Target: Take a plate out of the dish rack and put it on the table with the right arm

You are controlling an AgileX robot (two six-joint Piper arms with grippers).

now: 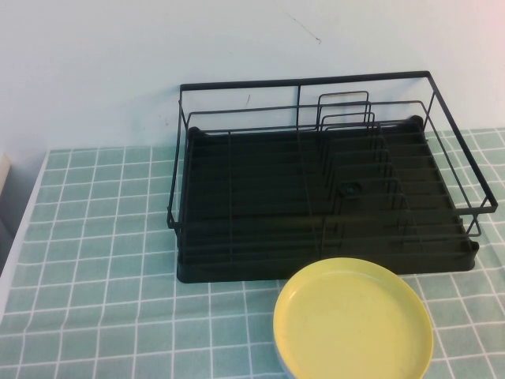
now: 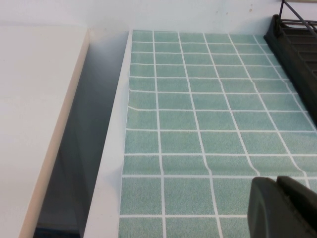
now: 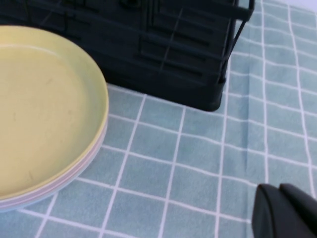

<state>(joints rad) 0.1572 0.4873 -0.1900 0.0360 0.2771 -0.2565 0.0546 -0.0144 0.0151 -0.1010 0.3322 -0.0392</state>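
Note:
The yellow plate (image 1: 353, 320) lies flat on the green-tiled table (image 1: 102, 260), just in front of the right half of the black dish rack (image 1: 316, 201). The rack holds no plates. In the right wrist view the plate (image 3: 39, 109) rests on top of a paler plate whose rim (image 3: 74, 176) shows beneath it. My right gripper (image 3: 279, 187) is shut and empty, well above the cloth, apart from the plate and near the rack's corner (image 3: 218, 94). My left gripper (image 2: 276, 181) is shut and empty above the table's left part. Neither gripper shows in the high view.
The table's left edge (image 2: 111, 163) drops into a gap beside a white surface (image 2: 34, 114). The rack's corner (image 2: 292, 39) shows in the left wrist view. Open cloth lies left of the rack and plate (image 1: 102, 316). A white wall stands behind.

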